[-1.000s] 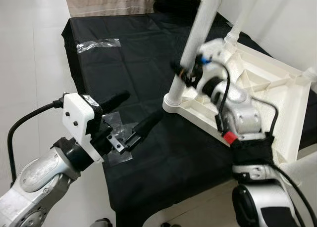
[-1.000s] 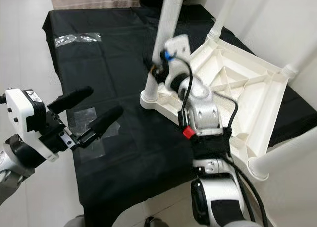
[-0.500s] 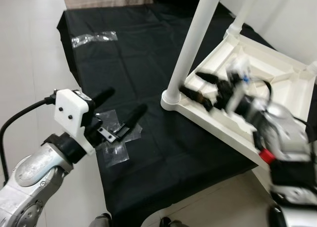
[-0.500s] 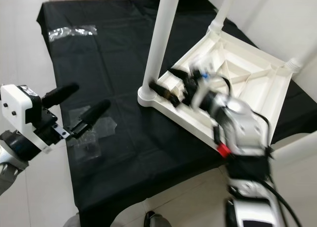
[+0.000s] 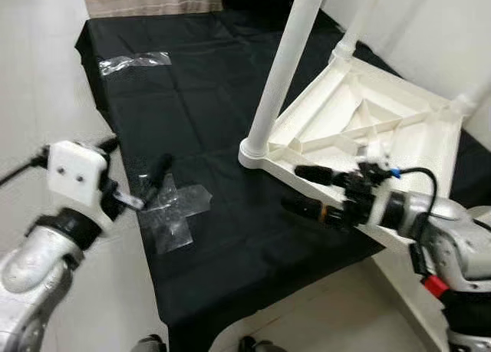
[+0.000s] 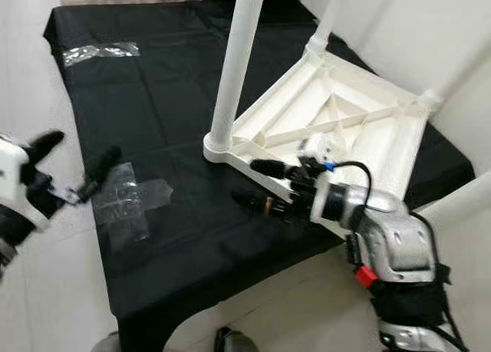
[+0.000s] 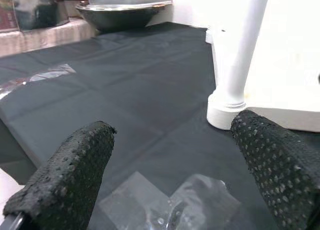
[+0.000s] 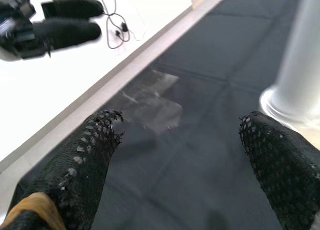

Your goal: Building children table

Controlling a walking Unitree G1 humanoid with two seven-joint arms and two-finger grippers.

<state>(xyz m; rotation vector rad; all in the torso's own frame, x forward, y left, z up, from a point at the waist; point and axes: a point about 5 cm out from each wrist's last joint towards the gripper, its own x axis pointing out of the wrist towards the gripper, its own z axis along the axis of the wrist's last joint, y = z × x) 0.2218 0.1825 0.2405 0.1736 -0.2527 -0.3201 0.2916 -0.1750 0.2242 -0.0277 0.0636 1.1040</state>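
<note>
Lying upside down at 2 o'clock on the black cloth (image 5: 215,83), the white children's table (image 5: 383,129) has one leg (image 5: 282,68) rising from its left corner. The right gripper (image 5: 311,189), fingers spread and empty, hovers over the cloth beside that corner. The left gripper (image 6: 73,164), also spread and empty, hangs off the cloth's 9 o'clock edge above strips of clear tape (image 5: 170,211). Another strip lies at 11 o'clock. The left wrist view adds a dark bowl (image 7: 122,14) beyond.
</note>
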